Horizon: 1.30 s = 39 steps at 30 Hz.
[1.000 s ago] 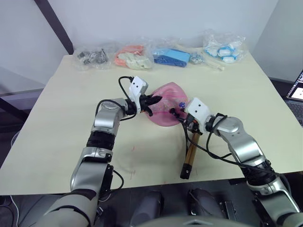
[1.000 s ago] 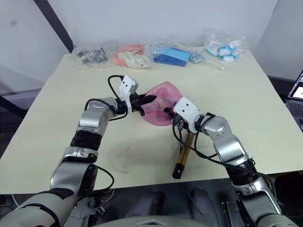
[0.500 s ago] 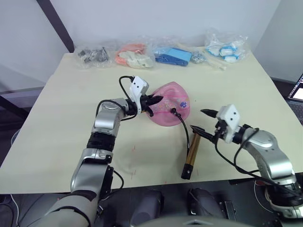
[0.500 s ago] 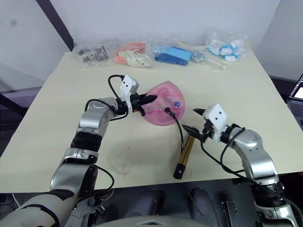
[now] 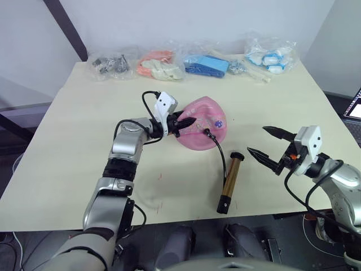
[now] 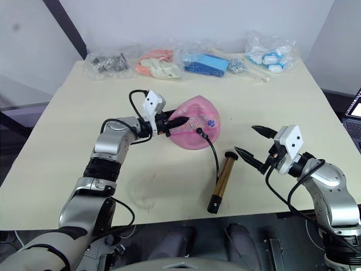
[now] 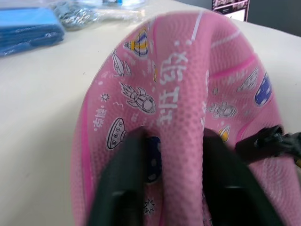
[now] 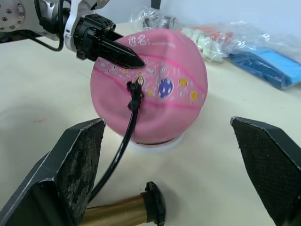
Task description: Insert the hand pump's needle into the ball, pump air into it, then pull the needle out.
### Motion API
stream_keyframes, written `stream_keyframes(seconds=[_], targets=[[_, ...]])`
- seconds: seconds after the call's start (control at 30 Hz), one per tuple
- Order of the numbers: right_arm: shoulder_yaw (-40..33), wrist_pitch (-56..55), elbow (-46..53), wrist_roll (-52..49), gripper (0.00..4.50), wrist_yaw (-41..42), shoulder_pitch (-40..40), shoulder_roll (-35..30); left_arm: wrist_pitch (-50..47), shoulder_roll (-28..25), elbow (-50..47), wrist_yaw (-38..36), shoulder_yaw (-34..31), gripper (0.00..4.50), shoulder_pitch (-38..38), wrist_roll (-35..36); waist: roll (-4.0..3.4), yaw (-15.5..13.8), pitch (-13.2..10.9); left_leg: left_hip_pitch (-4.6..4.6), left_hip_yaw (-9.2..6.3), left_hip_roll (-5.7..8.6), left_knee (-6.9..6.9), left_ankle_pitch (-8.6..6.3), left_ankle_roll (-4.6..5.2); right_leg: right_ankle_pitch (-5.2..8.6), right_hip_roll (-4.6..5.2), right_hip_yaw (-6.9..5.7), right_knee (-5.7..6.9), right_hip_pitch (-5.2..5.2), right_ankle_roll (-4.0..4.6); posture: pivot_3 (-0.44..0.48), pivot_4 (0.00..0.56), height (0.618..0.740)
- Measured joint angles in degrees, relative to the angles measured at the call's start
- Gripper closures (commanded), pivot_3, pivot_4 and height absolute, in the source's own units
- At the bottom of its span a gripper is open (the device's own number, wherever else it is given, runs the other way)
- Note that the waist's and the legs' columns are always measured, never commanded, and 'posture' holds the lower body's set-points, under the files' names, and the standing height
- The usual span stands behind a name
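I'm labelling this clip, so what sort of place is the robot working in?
Probably a lab or test room, not a home: a plain cream table against a bare wall, clear bags of assorted small items lined along its far edge, and a laptop off to one side.

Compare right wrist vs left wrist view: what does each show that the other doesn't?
Right wrist alone: the hand pump lying on the table, the hose running up to the needle fitting at the ball, and the open right pincer. Left wrist alone: close print on the ball, a fold of it standing between the left pincer's fingers. Both: the ball, the left pincer, blue bag.
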<state>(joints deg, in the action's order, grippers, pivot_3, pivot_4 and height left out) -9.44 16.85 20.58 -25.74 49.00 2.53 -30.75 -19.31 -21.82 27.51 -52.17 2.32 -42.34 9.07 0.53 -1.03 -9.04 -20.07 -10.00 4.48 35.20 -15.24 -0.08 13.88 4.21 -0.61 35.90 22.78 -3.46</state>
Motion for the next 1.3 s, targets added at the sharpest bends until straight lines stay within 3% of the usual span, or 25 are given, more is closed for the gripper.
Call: stream_keyframes(seconds=[0.1, 0.13, 0.37, 0.77, 1.3], targets=[[-0.01, -0.05, 0.37, -0.64, 0.00, -0.40, -0.05, 0.00, 0.20, 0.02, -0.19, -0.17, 0.01, 0.10, -0.01, 0.11, 0.04, 0.12, -0.10, -0.25, 0.03, 0.07, 0.13, 0.02, -0.02, -0.01, 0.02, 0.06, -0.01, 0.24, 0.01, 0.000, 0.150, 0.740], [-0.01, -0.07, 0.43, -0.72, 0.00, -0.48, -0.05, 0.00, 0.20, 0.02, -0.26, -0.17, 0.01, 0.04, -0.01, 0.11, 0.03, 0.14, -0.10, -0.41, 0.03, 0.09, 0.19, 0.02, -0.03, -0.01, 0.03, 0.06, 0.00, 0.37, 0.02, 0.000, 0.150, 0.740], [0.03, -2.32, 0.46, -0.71, 0.00, -0.55, -0.63, 0.01, -1.33, -0.44, -3.27, -0.68, -0.11, 0.04, 0.44, 1.28, 0.03, 0.15, -0.25, -1.11, -0.03, 0.27, 0.83, -0.03, 0.06, -0.27, 0.06, 0.11, 0.03, 0.77, 0.36, 0.000, 0.150, 0.740], [0.09, -5.08, -0.99, -0.19, 0.00, -0.09, -1.63, 0.28, -5.72, -2.20, -9.32, -1.53, -0.04, 0.04, 0.59, 2.89, 0.09, 0.36, -0.58, -1.33, 0.03, 0.27, 1.12, -0.03, 0.08, -0.47, 0.02, 0.15, 0.08, 0.91, 0.41, 0.000, 0.150, 0.740], [0.18, -5.26, -1.50, -0.48, 0.00, 1.29, -2.30, -0.74, -9.40, -9.32, -21.20, -9.35, -0.18, 0.04, 4.84, 10.67, 0.09, 0.39, -0.59, -1.57, 0.05, 0.26, 1.53, -0.02, 0.09, -0.68, -0.02, 0.17, 0.27, 1.04, 0.51, 0.000, 0.150, 0.740]])
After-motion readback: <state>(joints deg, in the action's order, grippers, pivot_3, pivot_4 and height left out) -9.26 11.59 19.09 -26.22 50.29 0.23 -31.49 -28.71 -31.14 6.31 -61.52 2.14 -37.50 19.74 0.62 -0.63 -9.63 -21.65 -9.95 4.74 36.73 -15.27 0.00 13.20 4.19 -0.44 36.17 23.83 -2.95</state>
